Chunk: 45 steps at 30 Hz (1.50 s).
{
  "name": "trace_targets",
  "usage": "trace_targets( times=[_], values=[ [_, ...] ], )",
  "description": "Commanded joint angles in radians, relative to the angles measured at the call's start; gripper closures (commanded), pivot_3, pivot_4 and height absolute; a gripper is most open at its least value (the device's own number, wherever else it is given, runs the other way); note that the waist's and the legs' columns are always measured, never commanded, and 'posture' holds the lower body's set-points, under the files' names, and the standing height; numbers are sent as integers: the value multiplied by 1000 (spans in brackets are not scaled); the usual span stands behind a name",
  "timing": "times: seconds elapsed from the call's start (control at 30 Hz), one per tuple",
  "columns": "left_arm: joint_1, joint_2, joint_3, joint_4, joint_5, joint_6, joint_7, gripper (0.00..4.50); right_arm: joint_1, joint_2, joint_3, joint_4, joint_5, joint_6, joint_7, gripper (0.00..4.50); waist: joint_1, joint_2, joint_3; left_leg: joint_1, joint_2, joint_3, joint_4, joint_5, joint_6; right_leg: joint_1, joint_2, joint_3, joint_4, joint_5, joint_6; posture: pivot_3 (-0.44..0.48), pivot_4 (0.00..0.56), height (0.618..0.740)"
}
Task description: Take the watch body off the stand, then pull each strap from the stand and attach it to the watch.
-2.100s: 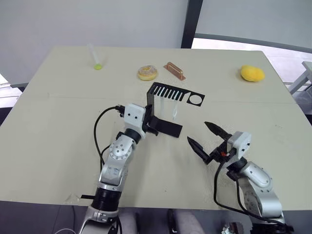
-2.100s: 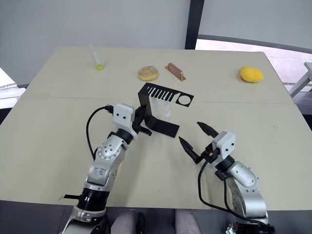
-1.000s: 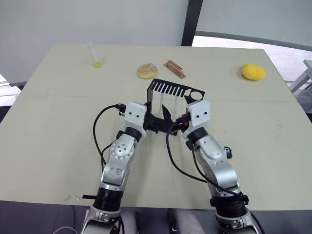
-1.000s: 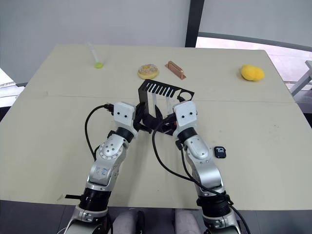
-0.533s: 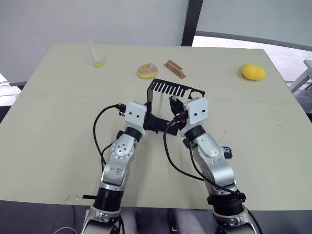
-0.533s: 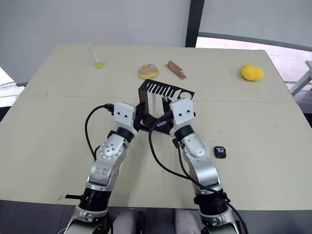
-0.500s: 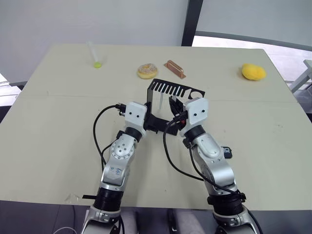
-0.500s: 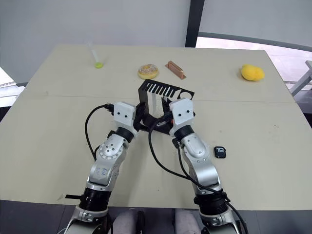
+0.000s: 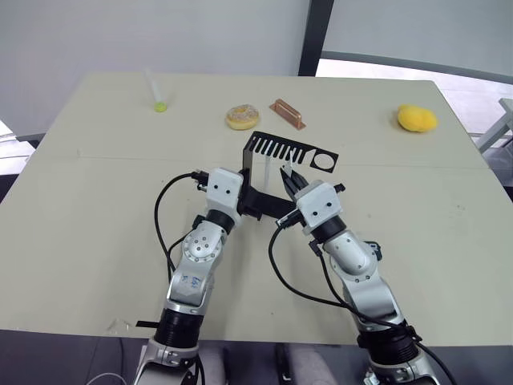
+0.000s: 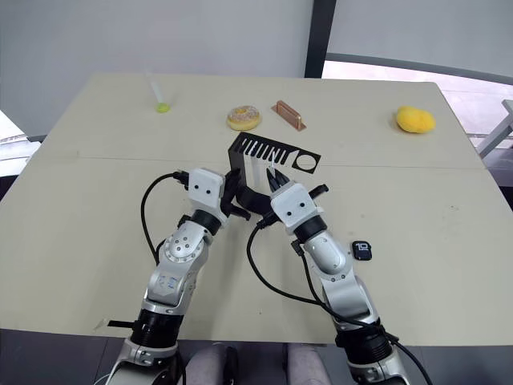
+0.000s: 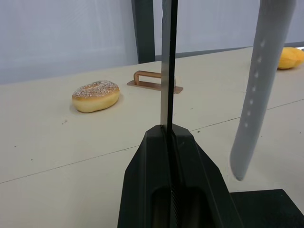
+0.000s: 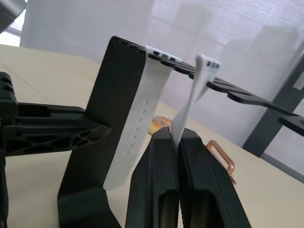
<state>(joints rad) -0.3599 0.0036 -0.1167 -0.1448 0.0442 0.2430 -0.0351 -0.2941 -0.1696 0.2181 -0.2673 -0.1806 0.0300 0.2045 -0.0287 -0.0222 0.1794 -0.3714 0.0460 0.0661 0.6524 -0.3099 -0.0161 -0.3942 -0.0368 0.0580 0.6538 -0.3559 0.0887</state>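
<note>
The black stand (image 9: 290,150) is upright at mid-table. My left gripper (image 9: 250,202) is shut on its thin upright (image 11: 168,71). Two white straps hang from the comb slots. My right gripper (image 12: 176,135) is shut on the lower end of the plain strap (image 12: 188,108), which leans out from the comb arm. The strap with holes (image 12: 141,114) hangs straight beside it, untouched. The watch body (image 10: 361,250), small and black with light digits, lies flat on the table to the right of my right arm.
At the back of the table (image 9: 96,200) are a clear tube with a green tip (image 9: 157,95), a doughnut (image 9: 242,118), a brown block (image 9: 287,114) and a yellow fruit (image 9: 417,119) at the far right.
My right gripper went from open near the stand's base to shut on the plain strap, then drew back toward me, tilting the strap. The left gripper kept its hold.
</note>
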Motion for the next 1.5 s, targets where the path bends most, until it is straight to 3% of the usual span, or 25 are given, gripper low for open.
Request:
trace_targets(
  times=[0.03, 0.53, 0.67, 0.87, 1.07, 1.2, 1.33, 1.5],
  values=[
    [0, -15, 7, -33, -5, -2, 9, 4500, -2, 8, -15, -36, -3, 1, -12, 4452, 0, 0, 0, 0, 0, 0, 0, 0, 0, 0, 0, 0, 0, 0, 0, 0, 150, 740],
    [4, -24, 25, -29, -38, 16, -8, 4500, 147, -114, -46, -120, 130, -118, 141, 4452, 1, 0, 0, 1, 0, 0, 0, 0, 0, 1, 0, 1, 0, 0, 0, 0, 150, 740],
    [15, -18, 20, -42, -61, 40, -31, 3129, 156, -160, -90, -112, 174, -129, 175, 4500, 0, 0, 0, 1, 0, 1, 0, 0, 0, 1, 0, 1, 0, 0, 0, 0, 150, 740],
    [42, 15, 27, -80, -81, 59, -73, 43, 149, -211, -156, -72, 241, -137, 226, 4500, 0, 0, 0, 1, 0, 1, 0, 0, 0, 1, 1, 1, 0, 0, 0, 0, 150, 740],
    [121, 98, 47, -186, -123, 112, -151, 43, 185, -247, -191, -93, 343, -112, 303, 4500, 0, 0, 0, 1, 1, 0, 0, 0, 0, 1, 1, 1, 0, 0, 0, 0, 150, 740],
    [250, 256, 151, -290, -215, 84, -307, 43, 275, -311, -266, -161, 542, 4, 400, 4500, -2, 0, 0, 1, 1, 0, -1, 0, 0, 1, 1, 1, 0, 0, 0, 0, 150, 740],
    [330, 405, 284, -281, -396, 66, -527, 43, 304, -354, -325, -176, 682, 97, 455, 4500, -3, 0, 0, 3, 1, 0, -1, -2, 3, 3, 0, 0, 0, -1, -1, 0, 150, 740],
    [284, 590, 383, -184, -639, 138, -843, 43, 246, -395, -387, -138, 875, 252, 517, 4500, -1, 0, 0, 3, 0, -1, -1, -2, 4, 3, -1, -1, 0, -1, -2, 0, 150, 740]
  ],
)
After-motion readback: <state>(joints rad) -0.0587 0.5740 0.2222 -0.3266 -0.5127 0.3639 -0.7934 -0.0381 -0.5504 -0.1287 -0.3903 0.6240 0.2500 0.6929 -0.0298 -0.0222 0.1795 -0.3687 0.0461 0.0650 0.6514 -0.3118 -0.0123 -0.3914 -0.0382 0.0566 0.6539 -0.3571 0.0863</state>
